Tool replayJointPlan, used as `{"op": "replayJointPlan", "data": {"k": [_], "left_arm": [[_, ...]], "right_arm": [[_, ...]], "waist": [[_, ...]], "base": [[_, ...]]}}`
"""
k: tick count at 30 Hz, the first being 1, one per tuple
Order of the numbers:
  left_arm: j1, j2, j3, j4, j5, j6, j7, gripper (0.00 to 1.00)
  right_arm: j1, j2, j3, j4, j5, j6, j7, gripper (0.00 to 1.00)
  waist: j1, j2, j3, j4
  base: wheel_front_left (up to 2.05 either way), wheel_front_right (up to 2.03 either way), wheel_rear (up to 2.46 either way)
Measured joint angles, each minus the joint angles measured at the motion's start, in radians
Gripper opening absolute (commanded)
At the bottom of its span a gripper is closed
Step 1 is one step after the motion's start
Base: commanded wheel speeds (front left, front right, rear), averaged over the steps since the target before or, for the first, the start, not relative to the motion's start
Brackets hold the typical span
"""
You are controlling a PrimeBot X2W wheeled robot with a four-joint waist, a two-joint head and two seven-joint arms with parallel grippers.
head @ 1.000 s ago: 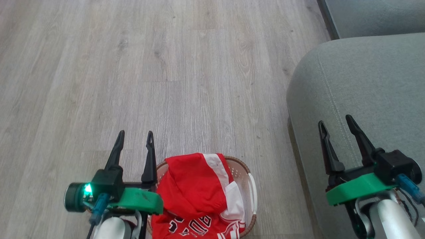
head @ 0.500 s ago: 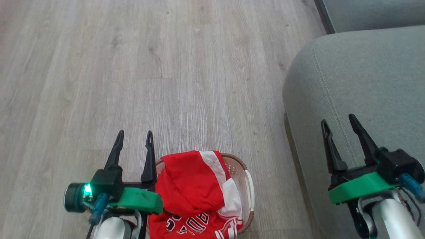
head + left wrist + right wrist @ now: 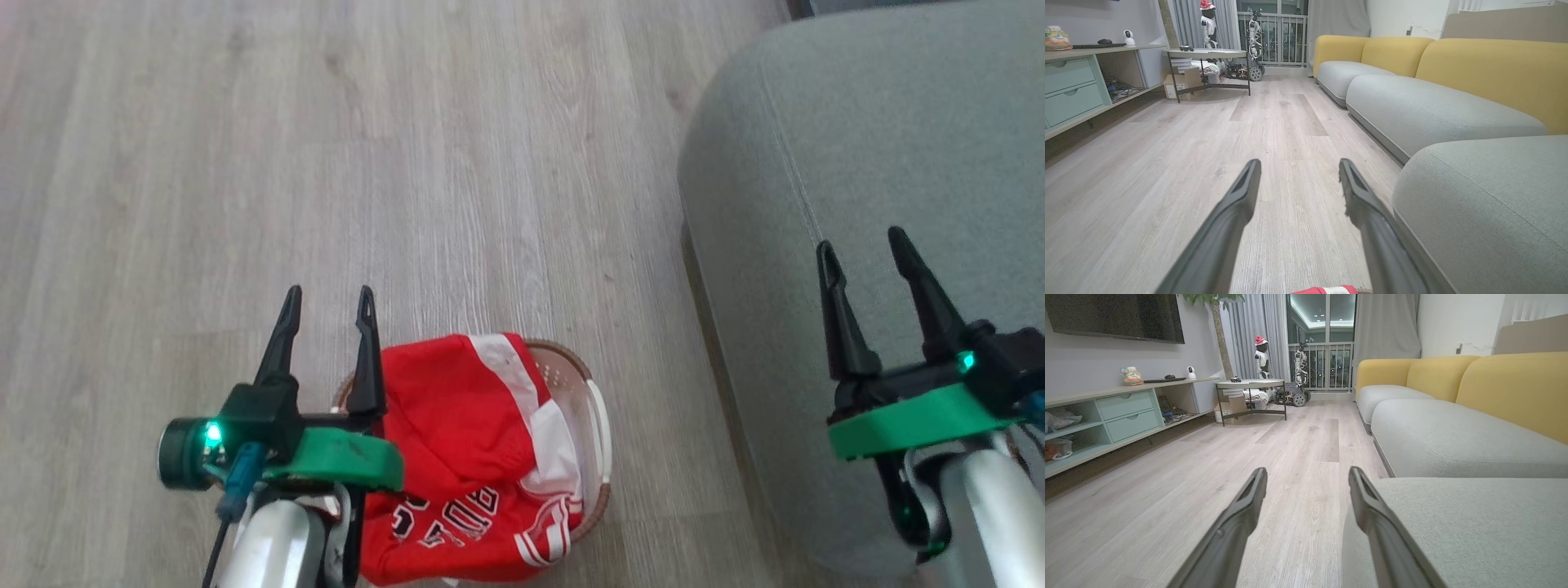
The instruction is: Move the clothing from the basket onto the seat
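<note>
On the red jersey (image 3: 469,549) the black lettering (image 3: 445,516) lies upside down and folded, not legible.

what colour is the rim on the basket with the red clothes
The rim is brown with a woven look, on a cream perforated basket; the head view shows it best.

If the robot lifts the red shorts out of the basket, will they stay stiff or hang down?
Probably floppy: the shorts lie crumpled in the basket. Likely light, as the cloth looks thin. They may drag the jersey along, since the two overlap.
</note>
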Motion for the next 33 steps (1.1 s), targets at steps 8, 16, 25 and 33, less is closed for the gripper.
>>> {"op": "replayJointPlan", "data": {"k": [8,16,25,33], "left_arm": [[-0.057,0.0,-0.019,0.04,-0.017,0.002,0.0,1.0],[-0.145,0.0,-0.022,0.148,-0.07,-0.002,0.0,1.0],[-0.292,-0.001,-0.09,0.472,-0.182,-0.033,0.0,1.0],[-0.467,-0.003,-0.156,0.704,-0.278,-0.07,0.0,1.0]], "right_arm": [[-0.052,-0.011,-0.018,-0.04,0.032,0.0,0.0,1.0],[-0.124,-0.022,-0.044,-0.087,0.078,0.0,0.0,1.0],[-0.21,-0.037,-0.067,-0.179,0.119,0.0,-0.003,1.0],[-0.262,-0.061,-0.102,-0.223,0.137,0.0,-0.003,1.0]], "waist": [[0.0,0.0,0.085,-0.026],[0.0001,0.0,0.192,-0.052],[0.0002,0.0,0.329,-0.079],[0.0001,0.0,0.443,-0.089]], "base": [[0.0,0.0,0.0],[0.0,0.0,0.0],[0.0,0.0,0.0],[0.0,0.0,0.0]]}}
